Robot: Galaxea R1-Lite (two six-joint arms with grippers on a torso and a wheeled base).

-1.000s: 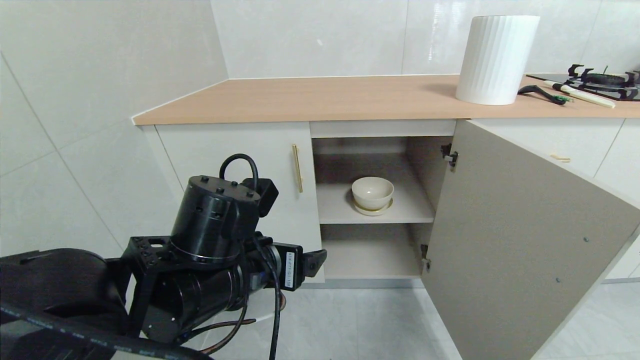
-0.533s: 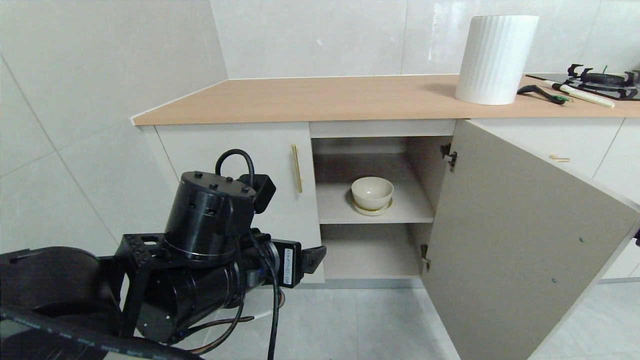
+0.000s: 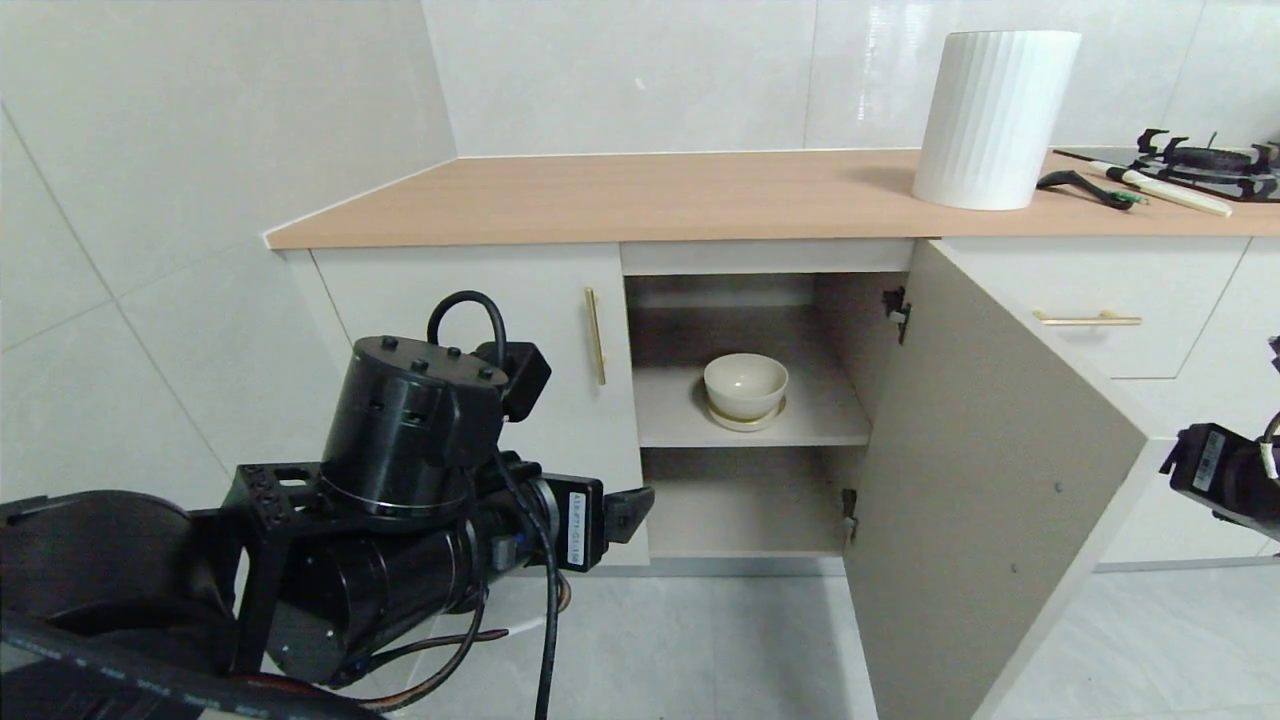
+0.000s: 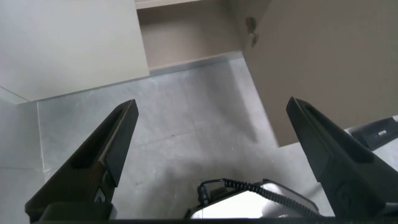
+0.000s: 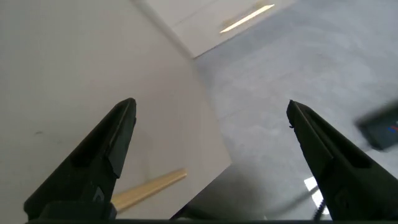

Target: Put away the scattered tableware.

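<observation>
Kitchen cupboard door point(image 3: 980, 450) half open; the bowl point(image 3: 745, 385) sits on the upper shelf point(image 3: 825, 422) inside. Just right of the door hangs the right claw point(image 5: 209, 109), spread and empty, nearer it than the spread left claw point(image 4: 211, 109).

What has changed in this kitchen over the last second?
The open cabinet door has swung partway toward shut, uncovering the drawer handle behind it, and the right arm has come into view at its outer side. The left arm shifted slightly. Nothing was grasped or let go. The bowl stays on its saucer on the upper shelf; the white ribbed container on the counter is unmoved.
</observation>
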